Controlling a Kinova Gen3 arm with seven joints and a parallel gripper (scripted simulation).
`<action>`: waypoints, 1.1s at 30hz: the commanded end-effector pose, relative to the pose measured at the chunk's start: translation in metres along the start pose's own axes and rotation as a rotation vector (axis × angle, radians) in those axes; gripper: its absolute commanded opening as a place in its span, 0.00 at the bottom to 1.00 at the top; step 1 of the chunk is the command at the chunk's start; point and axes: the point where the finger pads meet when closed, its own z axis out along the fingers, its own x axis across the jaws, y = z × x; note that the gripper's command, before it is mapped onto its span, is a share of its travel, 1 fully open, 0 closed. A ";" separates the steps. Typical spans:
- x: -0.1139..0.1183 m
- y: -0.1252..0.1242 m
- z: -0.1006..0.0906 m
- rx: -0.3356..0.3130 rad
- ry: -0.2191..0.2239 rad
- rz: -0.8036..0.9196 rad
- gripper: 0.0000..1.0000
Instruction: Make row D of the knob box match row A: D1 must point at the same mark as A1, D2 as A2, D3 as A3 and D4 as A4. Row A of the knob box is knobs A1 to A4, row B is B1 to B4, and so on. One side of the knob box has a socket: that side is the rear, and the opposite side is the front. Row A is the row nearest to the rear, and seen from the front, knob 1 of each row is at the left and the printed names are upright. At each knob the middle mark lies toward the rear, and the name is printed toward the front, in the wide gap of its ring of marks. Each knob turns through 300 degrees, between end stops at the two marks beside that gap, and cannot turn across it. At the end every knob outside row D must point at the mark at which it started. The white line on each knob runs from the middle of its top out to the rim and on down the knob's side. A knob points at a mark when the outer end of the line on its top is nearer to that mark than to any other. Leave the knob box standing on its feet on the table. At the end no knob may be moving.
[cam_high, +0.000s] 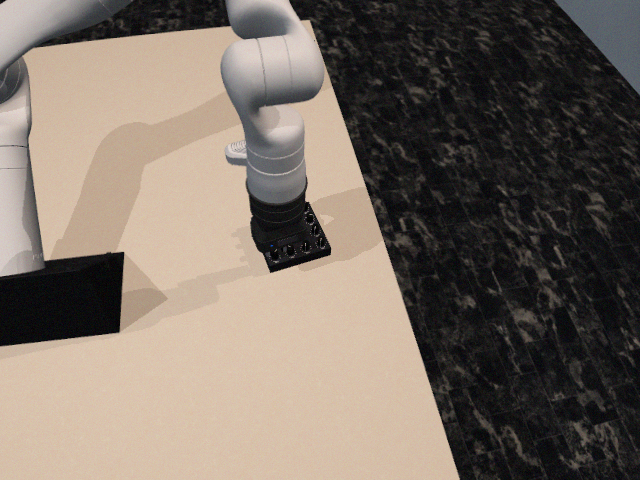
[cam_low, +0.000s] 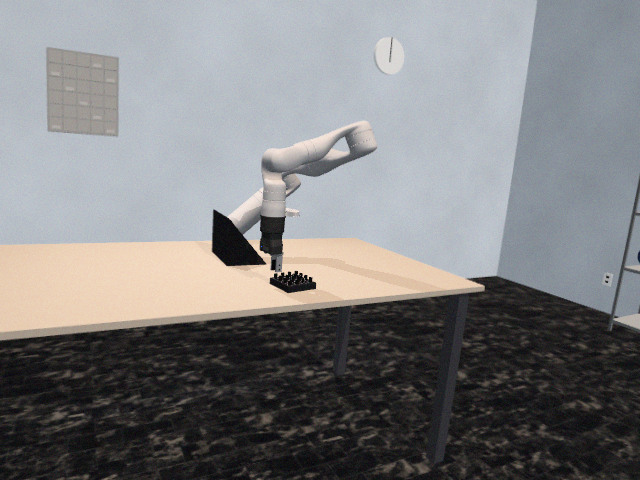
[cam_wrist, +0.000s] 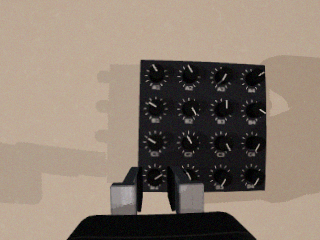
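Observation:
The black knob box (cam_high: 300, 259) (cam_low: 302, 287) (cam_wrist: 172, 93) lies flat on the table, row A at the top of the wrist view. My gripper (cam_low: 277, 270) (cam_wrist: 154, 181) is partly open and empty, above the box's row D edge, fingertips on either side of knob D1 (cam_wrist: 154, 178) in the wrist view. D1's line points right and slightly rearward. Knob D2 (cam_wrist: 190, 176), partly hidden by the right finger, seems to point rear-left. Knobs D3 (cam_wrist: 220, 177) and D4 (cam_wrist: 252, 177) point front-left. A1 (cam_wrist: 156, 75) and A2 (cam_wrist: 189, 75) point rear-left, A3 (cam_wrist: 220, 76) front-left, A4 (cam_wrist: 253, 78) rear-right.
Rows B and C stand between rows A and D, their knobs close together. A white ribbed object (cam_high: 236, 150) (cam_low: 292, 212) shows beside the arm. The black slanted base mount (cam_high: 59, 304) (cam_low: 231, 245) stands on the table. The table edge (cam_high: 391, 264) runs beyond the box.

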 end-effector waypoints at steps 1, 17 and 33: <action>0.002 0.002 0.001 -0.006 0.004 -0.004 0.46; 0.002 0.002 0.001 -0.006 0.004 -0.004 0.46; 0.001 0.001 0.009 -0.004 0.003 -0.001 0.46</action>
